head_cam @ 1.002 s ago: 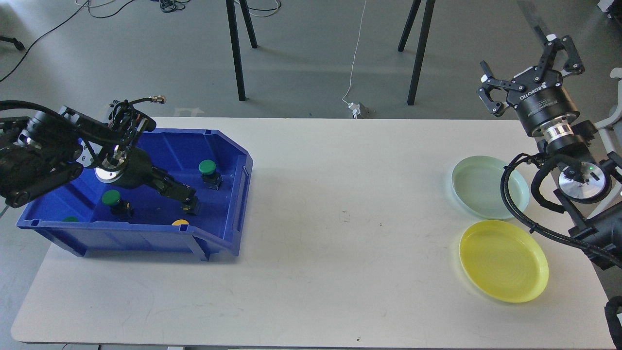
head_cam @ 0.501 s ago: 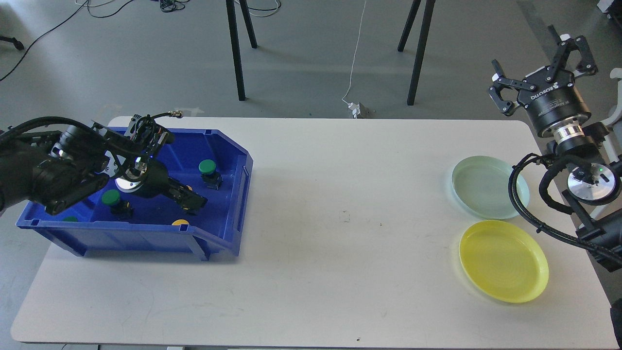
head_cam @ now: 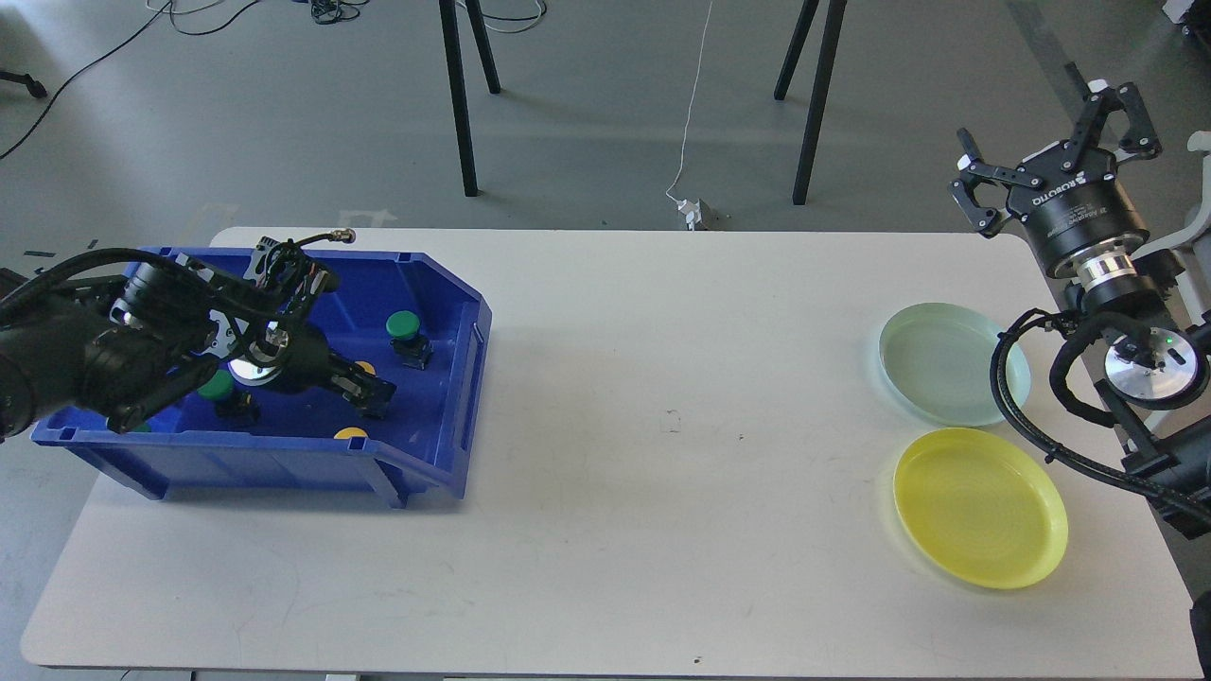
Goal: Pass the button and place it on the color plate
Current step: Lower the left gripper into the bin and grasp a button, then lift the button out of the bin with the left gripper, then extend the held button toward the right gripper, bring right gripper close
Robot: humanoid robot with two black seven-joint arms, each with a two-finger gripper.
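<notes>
The blue bin (head_cam: 454,378) stands on the left of the table. In it are a green button (head_cam: 404,327), a second green button (head_cam: 216,386) half hidden by my arm, and a yellow button (head_cam: 352,433) by the front wall. My left gripper (head_cam: 372,395) reaches down inside the bin, its tip next to a small yellow piece (head_cam: 365,367). Its fingers are dark and cannot be told apart. My right gripper (head_cam: 1050,123) is open and empty, raised beyond the table's far right corner. The yellow plate (head_cam: 979,506) and the pale green plate (head_cam: 946,364) lie at the right.
Both plates hold nothing. Black stand legs (head_cam: 461,104) and a white cable (head_cam: 691,113) are on the floor behind the table. My right arm's cables (head_cam: 1017,416) hang over the plates' right edges.
My left arm has sunk lower into the bin and its wrist has shifted right; the tip stays near the bin's middle. My right gripper has drifted slightly right, still open.
</notes>
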